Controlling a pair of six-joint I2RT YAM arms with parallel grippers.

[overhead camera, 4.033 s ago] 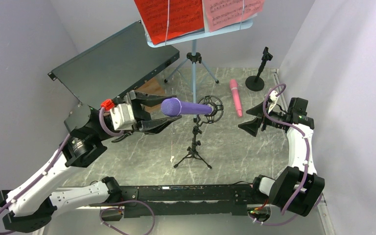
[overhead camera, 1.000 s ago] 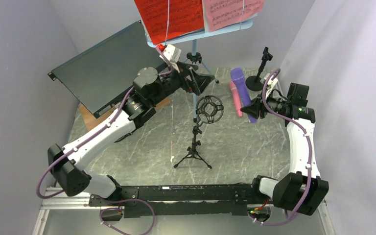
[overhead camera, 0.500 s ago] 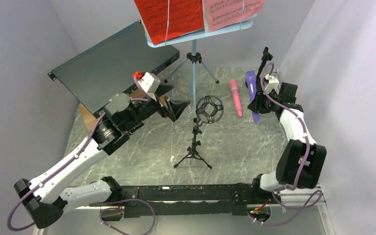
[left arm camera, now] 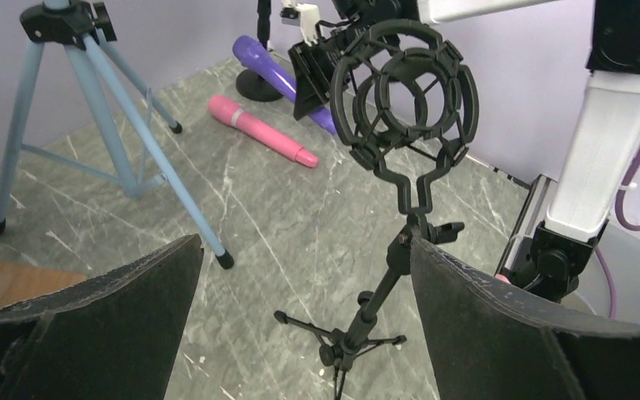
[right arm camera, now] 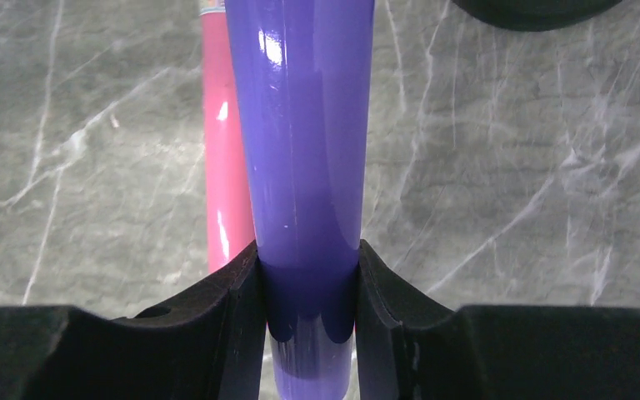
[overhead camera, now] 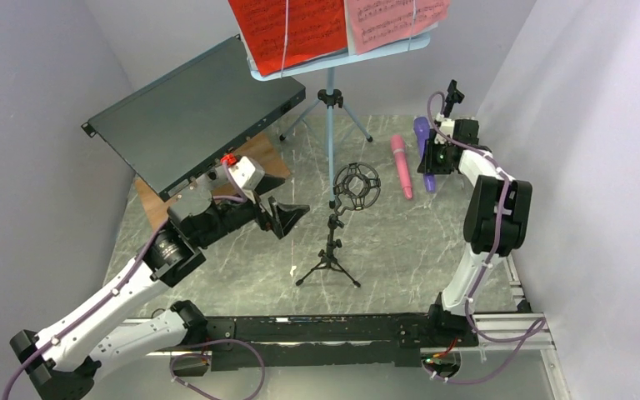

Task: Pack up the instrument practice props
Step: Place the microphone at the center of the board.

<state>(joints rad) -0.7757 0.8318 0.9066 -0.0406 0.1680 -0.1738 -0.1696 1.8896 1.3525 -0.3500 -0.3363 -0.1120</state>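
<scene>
1. The left claw (overhead camera: 290,218) hovers over the table (overhead camera: 383,242) at 9 o'clock of the ring stand (overhead camera: 356,185). Its jaws are spread wide and hold nothing. In the left wrist view the ring stand shows between its two fingers, apart from both.
2. The ring stand is upright at the table centre on its small tripod. Its ring mount carries nothing.
3. The right claw (overhead camera: 431,171) is at 2 o'clock of the ring stand. Its jaws are partly closed and clamp the body of the purple mic (right arm camera: 304,167). Both fingers (right arm camera: 242,283) press the body, one on each side. Whether the purple mic touches the table cannot be determined.
4. The pink mic (overhead camera: 401,165) lies flat on the table at 1 o'clock of the ring stand, just beside the purple mic.
5. The post stand (overhead camera: 451,93) is upright just beyond the right claw. The right arm hides its base in the top view.
6. The rack (overhead camera: 330,100) stands on its tripod at 12 o'clock. It carries the red page (overhead camera: 287,29) and, at 3 o'clock of that, the pink page (overhead camera: 396,18).
7. The box (overhead camera: 192,108) sits tilted at 10 o'clock, above a board (overhead camera: 258,154).
</scene>
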